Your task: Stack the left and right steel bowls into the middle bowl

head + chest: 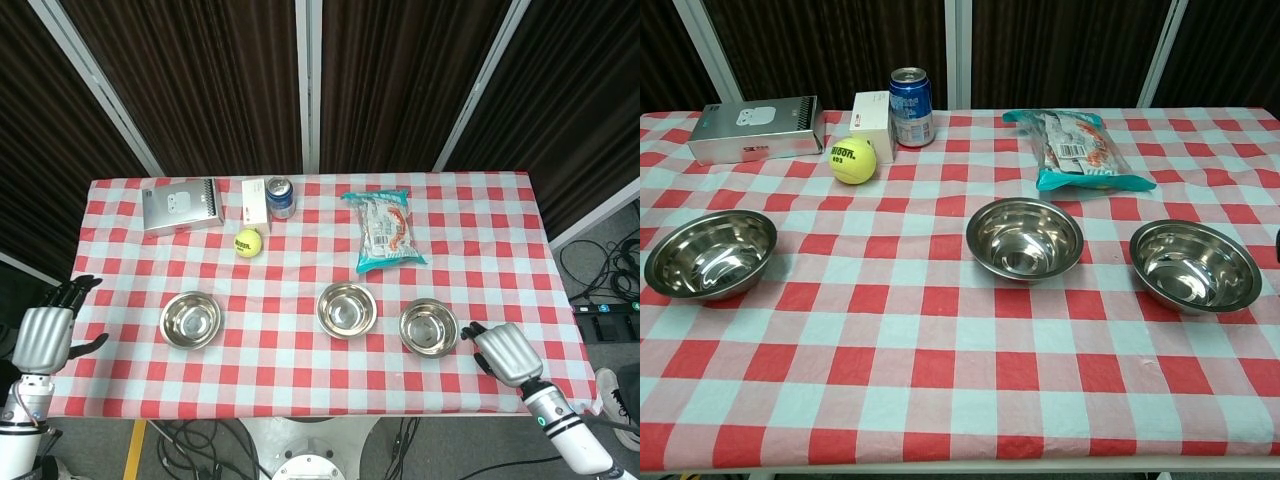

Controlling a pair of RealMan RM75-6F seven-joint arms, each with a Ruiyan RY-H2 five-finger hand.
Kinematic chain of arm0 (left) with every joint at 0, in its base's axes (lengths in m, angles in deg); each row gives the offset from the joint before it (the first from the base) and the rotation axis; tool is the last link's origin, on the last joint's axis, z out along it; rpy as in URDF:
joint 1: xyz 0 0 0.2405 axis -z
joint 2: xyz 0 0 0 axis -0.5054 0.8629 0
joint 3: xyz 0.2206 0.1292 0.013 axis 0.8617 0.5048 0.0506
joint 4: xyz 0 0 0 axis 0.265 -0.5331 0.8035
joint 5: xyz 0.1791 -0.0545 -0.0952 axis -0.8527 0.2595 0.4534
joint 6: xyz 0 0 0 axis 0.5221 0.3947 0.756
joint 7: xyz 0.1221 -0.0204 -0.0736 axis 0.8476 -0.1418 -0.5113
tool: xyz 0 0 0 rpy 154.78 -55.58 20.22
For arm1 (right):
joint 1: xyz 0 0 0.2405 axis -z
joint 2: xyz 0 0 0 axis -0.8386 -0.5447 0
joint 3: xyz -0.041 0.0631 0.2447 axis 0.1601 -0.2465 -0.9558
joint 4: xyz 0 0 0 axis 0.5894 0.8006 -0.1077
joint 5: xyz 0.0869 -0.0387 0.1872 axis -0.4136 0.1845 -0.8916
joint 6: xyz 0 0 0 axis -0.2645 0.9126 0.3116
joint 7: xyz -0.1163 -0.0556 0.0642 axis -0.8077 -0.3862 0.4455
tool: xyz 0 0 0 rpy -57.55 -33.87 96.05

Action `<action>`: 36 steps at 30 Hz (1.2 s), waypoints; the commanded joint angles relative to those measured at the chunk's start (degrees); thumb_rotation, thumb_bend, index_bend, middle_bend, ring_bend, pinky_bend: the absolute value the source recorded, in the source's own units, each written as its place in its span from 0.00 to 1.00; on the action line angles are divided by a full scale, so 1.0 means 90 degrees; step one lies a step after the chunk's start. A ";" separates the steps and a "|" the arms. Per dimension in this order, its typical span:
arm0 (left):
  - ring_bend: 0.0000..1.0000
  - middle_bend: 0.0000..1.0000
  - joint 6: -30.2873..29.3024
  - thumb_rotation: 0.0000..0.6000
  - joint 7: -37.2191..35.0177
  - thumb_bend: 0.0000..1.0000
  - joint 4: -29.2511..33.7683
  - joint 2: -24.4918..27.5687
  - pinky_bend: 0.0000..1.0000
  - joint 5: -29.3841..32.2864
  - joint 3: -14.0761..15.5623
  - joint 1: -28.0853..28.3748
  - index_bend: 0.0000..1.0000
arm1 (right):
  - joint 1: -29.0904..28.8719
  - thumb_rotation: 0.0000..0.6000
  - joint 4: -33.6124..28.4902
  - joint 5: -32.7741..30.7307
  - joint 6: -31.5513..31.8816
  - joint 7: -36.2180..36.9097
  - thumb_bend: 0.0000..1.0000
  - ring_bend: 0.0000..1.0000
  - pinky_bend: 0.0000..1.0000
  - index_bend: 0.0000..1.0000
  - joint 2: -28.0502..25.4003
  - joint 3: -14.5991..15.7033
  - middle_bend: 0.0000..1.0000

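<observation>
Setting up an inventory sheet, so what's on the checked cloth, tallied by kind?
Steel bowls: 3 (left bowl, middle bowl, right bowl)
Boxes: 2 (silver box, white box)
Soda can: 1
Tennis ball: 1
Snack bag: 1
Total: 8

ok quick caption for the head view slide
Right hand beside the right steel bowl, left hand off the table edge; three bowls unstacked.

Three steel bowls (1025, 238) stand apart on the checked tablecloth (940, 350).
</observation>
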 commanded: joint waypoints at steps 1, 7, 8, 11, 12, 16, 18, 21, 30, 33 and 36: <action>0.24 0.29 0.0001 1.00 -0.0005 0.04 -0.0014 0.0009 0.30 0.0011 -0.0002 -0.0008 0.24 | -0.0089 1.00 0.0053 0.0002 -0.0099 -0.0043 0.34 0.80 0.78 0.39 0.0098 -0.0012 0.38; 0.24 0.29 0.0008 1.00 -0.0033 0.04 -0.0046 0.0036 0.30 0.0058 -0.0018 -0.0029 0.24 | -0.0220 1.00 0.0199 -0.0026 -0.0287 -0.0082 0.14 0.80 0.78 0.39 0.0319 0.0020 0.38; 0.24 0.29 0.0010 1.00 -0.0039 0.04 -0.0050 0.0042 0.30 0.0063 -0.0021 -0.0030 0.24 | -0.0231 1.00 0.0219 -0.0022 -0.0300 -0.0090 0.11 0.81 0.78 0.39 0.0347 0.0032 0.38; 0.24 0.29 0.0017 1.00 -0.0046 0.04 -0.0065 0.0058 0.30 0.0080 -0.0036 -0.0029 0.24 | -0.0268 1.00 0.0258 -0.0021 -0.0346 -0.0109 0.07 0.80 0.78 0.39 0.0405 0.0062 0.38; 0.24 0.29 0.0024 1.00 -0.0052 0.04 -0.0065 0.0066 0.30 0.0086 -0.0040 -0.0027 0.24 | -0.0289 1.00 0.0274 -0.0032 -0.0384 -0.0131 0.07 0.80 0.78 0.38 0.0418 0.0073 0.38; 0.24 0.29 0.0011 1.00 -0.0029 0.04 -0.0084 0.0078 0.30 0.0077 -0.0051 -0.0025 0.24 | -0.0369 1.00 0.0332 -0.0020 -0.0434 -0.0180 0.07 0.80 0.78 0.38 0.0474 0.0071 0.37; 0.24 0.29 0.0007 1.00 -0.0018 0.04 -0.0097 0.0081 0.30 0.0084 -0.0057 -0.0027 0.24 | -0.0425 1.00 0.0368 0.0004 -0.0436 -0.0174 0.07 0.80 0.78 0.38 0.0510 0.0050 0.37; 0.24 0.29 0.0006 1.00 -0.0019 0.05 -0.0115 0.0090 0.30 0.0101 -0.0067 -0.0033 0.24 | -0.0512 1.00 0.0378 0.0038 -0.0429 -0.0178 0.07 0.80 0.78 0.38 0.0534 0.0004 0.37; 0.24 0.29 0.0033 1.00 -0.0085 0.05 -0.0221 0.0079 0.30 0.0167 -0.0083 -0.0052 0.24 | -0.0719 1.00 0.0444 -0.0065 -0.0726 -0.0251 0.10 0.81 0.78 0.38 0.0567 0.0021 0.37; 0.24 0.29 0.0044 1.00 -0.0100 0.05 -0.0270 0.0068 0.30 0.0163 -0.0074 -0.0055 0.24 | -0.0779 1.00 0.0537 -0.0075 -0.0813 -0.0266 0.10 0.80 0.78 0.38 0.0617 0.0046 0.37; 0.24 0.29 0.0040 1.00 -0.0104 0.05 -0.0294 0.0058 0.30 0.0148 -0.0072 -0.0052 0.24 | -0.0857 1.00 0.0699 -0.0078 -0.0907 -0.0258 0.12 0.80 0.78 0.38 0.0696 0.0058 0.37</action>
